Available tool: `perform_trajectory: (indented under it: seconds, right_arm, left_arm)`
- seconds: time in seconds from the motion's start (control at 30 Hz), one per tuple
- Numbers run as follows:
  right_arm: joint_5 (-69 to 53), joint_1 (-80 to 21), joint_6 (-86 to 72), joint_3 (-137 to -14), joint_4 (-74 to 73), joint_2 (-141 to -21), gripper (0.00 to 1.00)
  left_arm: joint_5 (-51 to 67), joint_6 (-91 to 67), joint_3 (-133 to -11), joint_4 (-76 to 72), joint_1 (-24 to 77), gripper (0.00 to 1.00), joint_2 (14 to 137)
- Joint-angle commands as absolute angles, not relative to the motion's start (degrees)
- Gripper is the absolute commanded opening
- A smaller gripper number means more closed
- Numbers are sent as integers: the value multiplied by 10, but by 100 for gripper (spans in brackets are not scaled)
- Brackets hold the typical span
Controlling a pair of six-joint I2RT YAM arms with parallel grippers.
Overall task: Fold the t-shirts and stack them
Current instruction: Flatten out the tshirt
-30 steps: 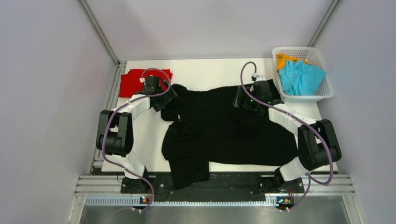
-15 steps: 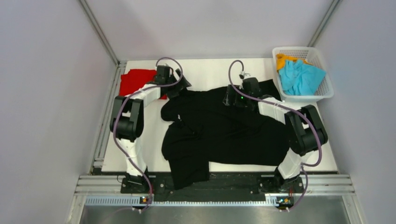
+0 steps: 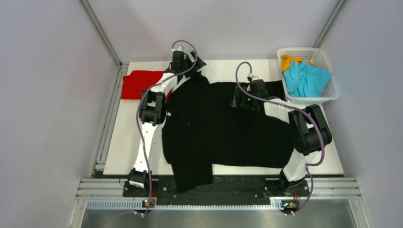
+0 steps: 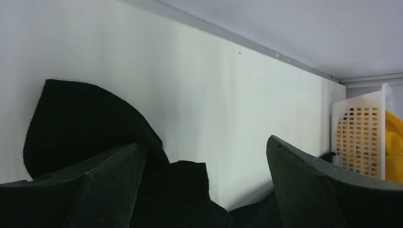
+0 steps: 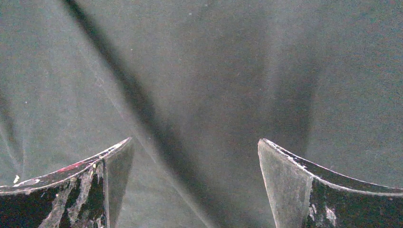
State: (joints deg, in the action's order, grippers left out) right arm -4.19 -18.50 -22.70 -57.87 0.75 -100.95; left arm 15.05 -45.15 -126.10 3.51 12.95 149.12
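A large black t-shirt (image 3: 228,128) lies spread over the table's middle, its lower part hanging over the near edge. My left gripper (image 3: 192,65) is stretched to the far edge, at the shirt's back left corner. In the left wrist view (image 4: 204,145) its jaws stand wide apart, with a fold of black cloth (image 4: 71,114) lying against the left finger. My right gripper (image 3: 239,100) is over the shirt's upper middle. In the right wrist view (image 5: 196,141) it is open, with black cloth (image 5: 214,71) just beneath. A red t-shirt (image 3: 138,84) lies folded at the back left.
A white basket (image 3: 309,49) at the back right holds a cyan garment (image 3: 304,78) and an orange one (image 3: 287,60); it also shows in the left wrist view (image 4: 361,133). Grey walls enclose the table. A metal rail runs along the near edge.
My left arm has reached from beside the red shirt to the far edge. The black shirt's back left part went with it and spread out. My right gripper shifted slightly left.
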Motion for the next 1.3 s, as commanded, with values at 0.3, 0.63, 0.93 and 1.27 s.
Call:
perform_trajectory:
  seconds: [0.3, 0.63, 0.93, 1.27]
  right_arm:
    - [5, -173, -219, -606, 17, -992, 99]
    - [48, -160, -244, -689, 4, -1051, 99]
    - [-139, -177, -236, -837, 58, -1169, 98]
    - [-225, -253, -51, -1166, -15, -1400, 90]
  left_arm:
    - [93, -257, -1063, 16, 160, 99, 1225]
    - [73, -287, -830, 28, 160, 99, 1105]
    - [89, -327, -828, 86, 152, 99, 1159]
    - [108, -346, -759, 65, 142, 99, 1157]
